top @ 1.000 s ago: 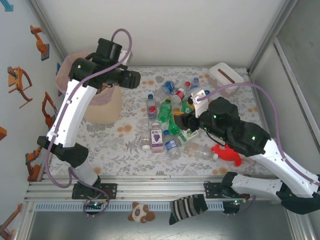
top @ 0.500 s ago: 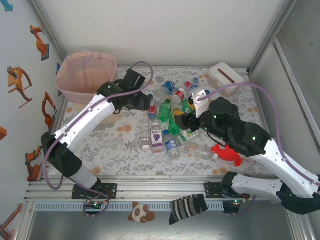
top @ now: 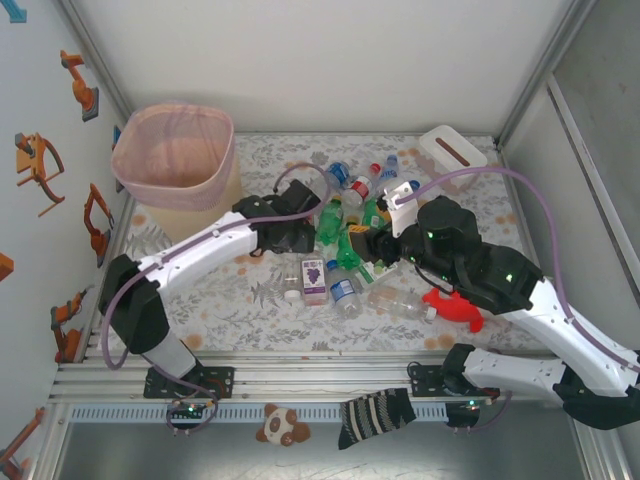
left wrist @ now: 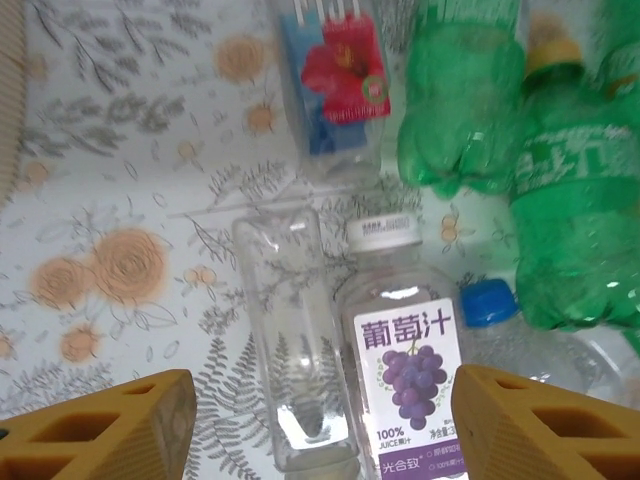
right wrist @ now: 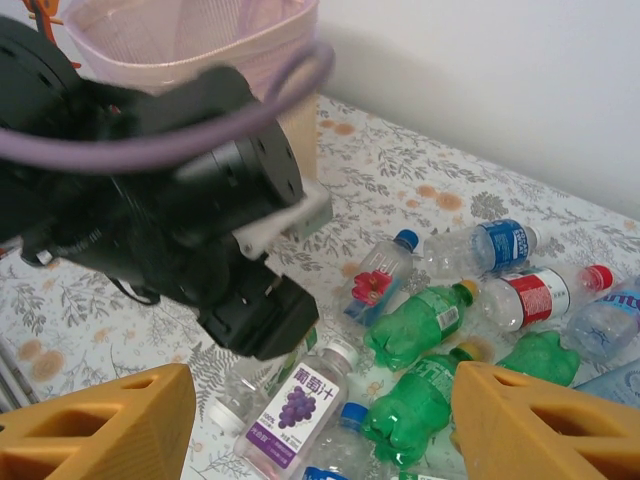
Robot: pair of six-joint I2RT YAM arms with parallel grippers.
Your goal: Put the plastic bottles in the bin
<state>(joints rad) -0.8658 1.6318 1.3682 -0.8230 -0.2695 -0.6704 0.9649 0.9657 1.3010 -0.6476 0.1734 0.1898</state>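
The plastic bottles lie in a heap mid-table: green ones, a red-labelled one, a blue-labelled one and a purple grape-label bottle. My left gripper hovers open just above the grape bottle and a clear bottle beside it, both lying between its yellow fingers, untouched. In the top view the left gripper is at the heap's left edge. My right gripper stands open and holds nothing, above the heap's right side. The cream bin with pink liner stands far left.
A red toy figure lies right of the heap, near my right arm. A white tissue box sits at the back right. A blue flower-label bottle lies beyond the grape bottle. The two wrists are close together over the heap.
My left arm swung from over the bin rightward and down to the bottle heap, and its jaws narrowed somewhat. The right arm has stayed still.
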